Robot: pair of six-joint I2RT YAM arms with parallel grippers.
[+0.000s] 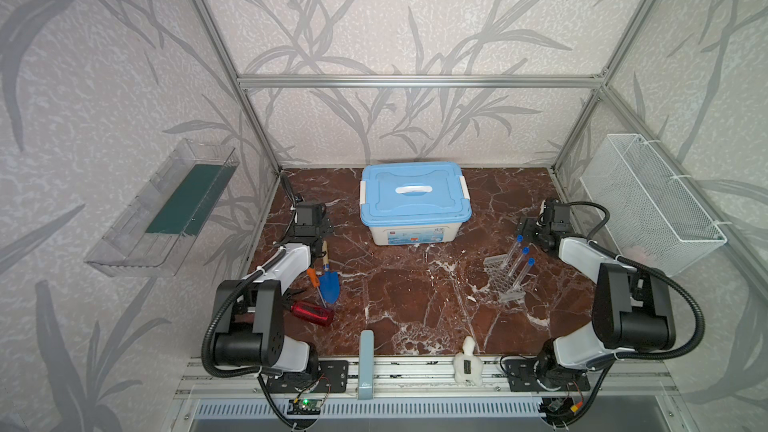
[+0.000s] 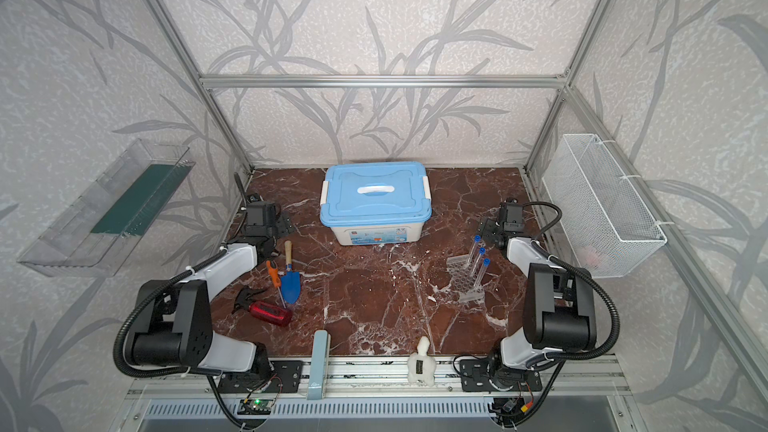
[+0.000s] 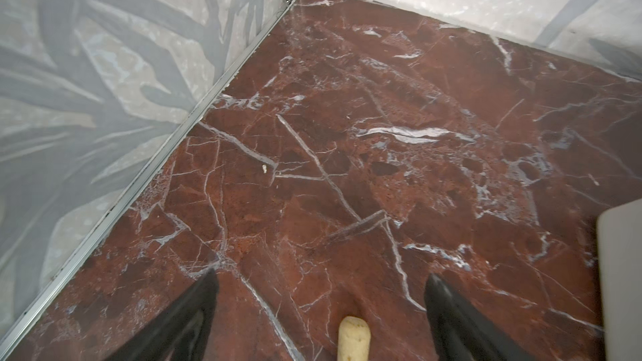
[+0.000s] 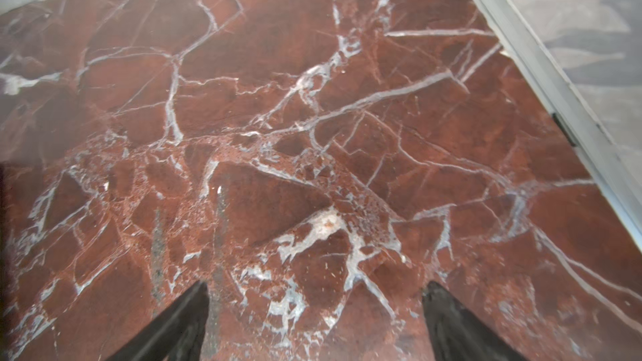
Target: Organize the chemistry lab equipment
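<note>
A clear perforated rack (image 1: pixel 505 280) (image 2: pixel 465 280) stands on the right of the marble table, seen in both top views. Three blue-capped test tubes (image 1: pixel 517 261) (image 2: pixel 478 259) lean in it. My right gripper (image 1: pixel 527 229) (image 4: pixel 314 286) hovers just behind the rack, open, with only bare marble between its fingers. My left gripper (image 1: pixel 321 227) (image 3: pixel 321 277) is open at the far left. The tip of the trowel's wooden handle (image 3: pixel 353 336) lies between its fingers, apart from both.
A closed blue-lidded box (image 1: pixel 415 197) sits at the back middle. A blue trowel (image 1: pixel 329 284), an orange-handled screwdriver (image 1: pixel 312 276) and a red spray bottle (image 1: pixel 311 312) lie front left. A wire basket (image 1: pixel 652 205) hangs on the right wall and a clear shelf (image 1: pixel 162 209) on the left wall.
</note>
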